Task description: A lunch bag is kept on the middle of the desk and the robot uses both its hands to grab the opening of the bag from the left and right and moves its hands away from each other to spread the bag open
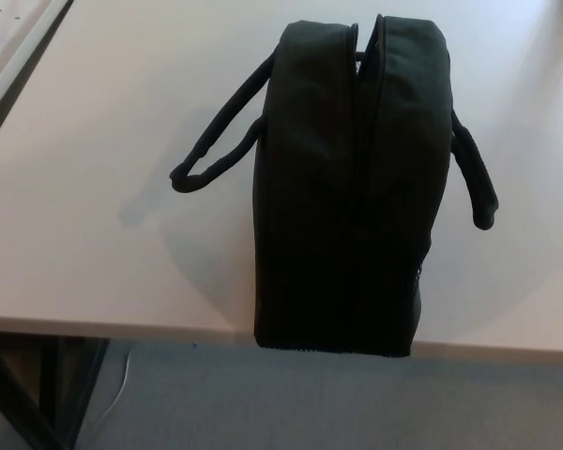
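Black lunch bag (342, 187) upright at desk (94, 206) centre, its zip seam (364, 141) running twelve to six, presumably so each side can be gripped; handles splay toward nine and three; neither hand visible, state unknown

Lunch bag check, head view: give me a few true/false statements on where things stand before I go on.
1. The lunch bag stands on the desk. True.
2. A robot hand already grips the bag's opening. False: neither robot hand is in view.
3. The opening along the top is spread wide. False: it shows only as a narrow slit.
4. One handle lies out to the left and the other handle to the right. True.
5. The bag sits well back from the desk's near edge. False: its near end reaches over that edge.
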Robot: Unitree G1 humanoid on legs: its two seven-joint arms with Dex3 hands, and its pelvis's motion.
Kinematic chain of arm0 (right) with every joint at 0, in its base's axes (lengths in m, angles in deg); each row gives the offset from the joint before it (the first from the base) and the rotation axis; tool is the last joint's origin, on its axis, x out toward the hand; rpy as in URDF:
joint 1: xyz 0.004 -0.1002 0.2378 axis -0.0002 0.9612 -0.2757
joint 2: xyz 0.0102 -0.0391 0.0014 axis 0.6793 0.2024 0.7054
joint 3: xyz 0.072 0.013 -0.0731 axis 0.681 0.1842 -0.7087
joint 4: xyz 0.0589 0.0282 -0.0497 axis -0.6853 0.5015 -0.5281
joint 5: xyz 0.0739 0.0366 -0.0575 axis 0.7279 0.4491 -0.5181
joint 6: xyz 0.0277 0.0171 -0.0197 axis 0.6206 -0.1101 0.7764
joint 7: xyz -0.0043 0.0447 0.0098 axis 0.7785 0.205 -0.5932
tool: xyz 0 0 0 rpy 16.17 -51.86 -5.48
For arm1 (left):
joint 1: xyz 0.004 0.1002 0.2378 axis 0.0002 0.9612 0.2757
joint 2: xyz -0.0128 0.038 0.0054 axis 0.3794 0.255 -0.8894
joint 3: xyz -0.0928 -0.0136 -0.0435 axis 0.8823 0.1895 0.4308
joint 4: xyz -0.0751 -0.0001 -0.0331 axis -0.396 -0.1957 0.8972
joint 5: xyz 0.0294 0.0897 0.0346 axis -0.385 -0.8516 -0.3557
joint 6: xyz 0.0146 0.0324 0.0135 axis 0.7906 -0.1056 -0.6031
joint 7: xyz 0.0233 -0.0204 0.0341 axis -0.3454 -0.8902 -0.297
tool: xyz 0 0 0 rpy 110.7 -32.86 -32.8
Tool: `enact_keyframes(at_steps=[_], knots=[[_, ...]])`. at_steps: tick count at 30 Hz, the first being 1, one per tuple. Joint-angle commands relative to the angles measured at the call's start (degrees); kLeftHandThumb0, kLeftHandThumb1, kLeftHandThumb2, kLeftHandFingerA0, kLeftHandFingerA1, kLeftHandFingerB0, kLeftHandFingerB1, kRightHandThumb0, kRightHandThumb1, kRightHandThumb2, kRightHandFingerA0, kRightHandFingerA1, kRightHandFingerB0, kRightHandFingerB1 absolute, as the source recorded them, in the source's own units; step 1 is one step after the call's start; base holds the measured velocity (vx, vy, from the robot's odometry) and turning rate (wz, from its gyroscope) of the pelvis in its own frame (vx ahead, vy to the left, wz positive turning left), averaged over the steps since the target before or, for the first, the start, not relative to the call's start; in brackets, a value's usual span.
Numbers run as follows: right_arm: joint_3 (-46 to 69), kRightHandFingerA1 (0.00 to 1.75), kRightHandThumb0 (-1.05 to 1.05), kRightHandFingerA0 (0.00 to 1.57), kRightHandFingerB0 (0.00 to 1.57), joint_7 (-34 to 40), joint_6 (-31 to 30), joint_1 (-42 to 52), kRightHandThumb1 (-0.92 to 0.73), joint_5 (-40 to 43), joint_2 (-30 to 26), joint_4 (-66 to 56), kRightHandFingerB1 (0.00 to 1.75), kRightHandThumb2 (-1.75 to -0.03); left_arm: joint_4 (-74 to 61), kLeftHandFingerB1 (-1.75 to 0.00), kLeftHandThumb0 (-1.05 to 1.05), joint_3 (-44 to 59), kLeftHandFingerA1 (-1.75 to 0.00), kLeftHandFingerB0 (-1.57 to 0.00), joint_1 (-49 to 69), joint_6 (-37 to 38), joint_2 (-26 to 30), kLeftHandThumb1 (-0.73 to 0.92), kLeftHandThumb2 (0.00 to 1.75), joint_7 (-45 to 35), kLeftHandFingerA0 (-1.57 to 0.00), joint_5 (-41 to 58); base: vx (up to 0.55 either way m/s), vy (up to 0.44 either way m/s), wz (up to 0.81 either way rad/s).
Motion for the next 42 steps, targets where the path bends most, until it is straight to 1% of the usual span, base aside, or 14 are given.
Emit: enact_keyframes(at_steps=[1, 11, 14, 15, 18, 20, 21, 22, 29, 30, 32, 34, 35, 42], knots=[[-3.76, 0.4, -0.23, 0.41, 0.3, 23.98, 22.9, 1.84, -0.56, -14.72, -5.82, -5.48, 0.34, -0.56, -1.74, -0.3, -0.08, 4.71, -0.42, -0.25, 2.16, 33.3, 3.85, 0.62, 0.58, 10.68, -0.56, -2.39, 0.0, 0.0, 0.0], [12.73, 0.35, -0.24, 0.22, 0.11, 36.82, 24.58, 9.21, -0.56, -17.43, -10.06, -25.31, 0.27, -0.57, -10.17, -0.48, -0.01, 23.75, -0.55, -0.1, 1.25, 47.27, 2.63, 0.42, 0.89, 22.29, -0.3, -5.94, 0.0, 0.0, 0.0], [20.71, 0.38, -0.18, 0.27, 0.14, 36.56, 28.14, 7.72, -0.53, -14.88, -10.95, -30.0, 0.29, -0.55, -14.92, -0.49, -0.04, 29.66, -0.57, -0.12, -0.82, 47.41, 5.06, 0.41, 0.89, 22.41, -0.36, -7.28, 0.0, 0.0, 0.0], [22.22, 0.38, -0.17, 0.31, 0.16, 36.48, 29.05, 6.86, -0.53, -14.42, -11.33, -30.49, 0.3, -0.55, -16.37, -0.31, -0.08, 31.17, -0.39, -0.25, -1.38, 46.61, 5.92, 0.59, 0.58, 23.17, -0.51, -8.48, 0.0, 0.0, 0.0], [27.05, 0.37, -0.17, 0.27, 0.13, 33.17, 32.59, 4.82, -0.53, -10.85, -12.32, -32.49, 0.28, -0.56, -19.46, -0.49, -0.02, 35.89, -0.58, -0.14, -4.67, 44.48, 8.17, 0.37, 0.87, 24.78, -0.36, -8.98, 0.0, 0.0, 0.0], [28.71, 0.37, -0.19, 0.28, 0.16, 32.29, 32.43, 3.94, -0.55, -10.27, -12.51, -33.84, 0.28, -0.56, -19.71, -0.29, -0.04, 37.01, -0.38, -0.23, -6.26, 44.16, 9.34, 0.56, 0.57, 23.89, -0.48, -7.74, 0.0, 0.0, 0.0], [29.92, 0.37, -0.19, 0.25, 0.15, 32.48, 32.36, 2.67, -0.54, -10.73, -13.1, -34.81, 0.29, -0.56, -19.9, -0.48, -0.05, 38.07, -0.61, -0.09, -8.33, 43.96, 10.78, 0.39, 0.88, 24.02, -0.45, -7.56, 0.0, 0.0, 0.0], [30.88, 0.35, -0.14, 0.24, 0.16, 32.05, 32.6, 1.69, -0.52, -10.48, -13.4, -35.46, 0.29, -0.55, -19.71, -0.29, -0.07, 38.72, -0.38, -0.24, -10.06, 44.14, 11.84, 0.57, 0.57, 23.55, -0.57, -6.99, 0.0, 0.0, 0.0], [32.92, 0.33, -0.17, 0.27, 0.14, 29.52, 31.72, -6.76, -0.53, -9.68, -16.62, -34.45, 0.28, -0.56, -16.98, -0.31, -0.1, 39.19, -0.39, -0.31, -20.1, 44.77, 18.52, 0.64, 0.59, 21.31, -0.6, -6.45, 0.0, 0.0, 0.0], [32.45, 0.34, -0.21, 0.31, 0.22, 28.53, 31.03, -8.87, -0.55, -9.31, -17.7, -32.87, 0.29, -0.56, -15.74, -0.32, -0.13, 37.67, -1.16, -0.33, -21.73, 44.77, 19.29, 0.64, 0.59, 19.92, -0.84, -5.41, 0.0, 0.0, 0.0], [31.0, 0.39, -0.24, 0.29, 0.24, 26.66, 29.13, -13.81, -0.49, -9.33, -20.51, -28.56, 0.34, -0.6, -12.55, -0.32, -0.13, 34.05, -1.45, -0.31, -25.07, 44.81, 21.16, 0.63, 0.6, 16.7, -0.81, -3.48, 0.0, 0.0, 0.0], [29.51, 0.4, -0.14, 0.32, 0.26, 26.02, 27.75, -17.53, -0.48, -10.47, -22.61, -24.51, 0.33, -0.55, -10.56, -0.32, -0.12, 31.68, -1.17, -0.33, -26.86, 44.2, 22.71, 0.63, 0.59, 14.34, -0.68, -2.81, 0.0, 0.0, 0.0], [26.75, 0.4, -0.04, 0.36, 0.28, 24.3, 27.37, -23.27, -0.46, -11.09, -25.64, -16.99, 0.32, -0.53, -7.9, -0.32, -0.03, 29.59, -0.4, -0.35, -30.3, 44.09, 24.21, 0.58, 0.56, 14.76, -0.62, -5.95, 0.0, 0.0, 0.0], [14.03, 0.35, -0.24, 0.37, 0.28, 23.55, 23.67, -42.41, -0.52, -20.42, -31.03, 2.43, 0.31, -0.55, -1.59, -0.32, -0.04, 19.52, -0.36, -0.37, -41.05, 42.9, 30.07, 0.52, 0.55, 20.39, -0.51, -22.27, 0.0, 0.0, 0.0]])
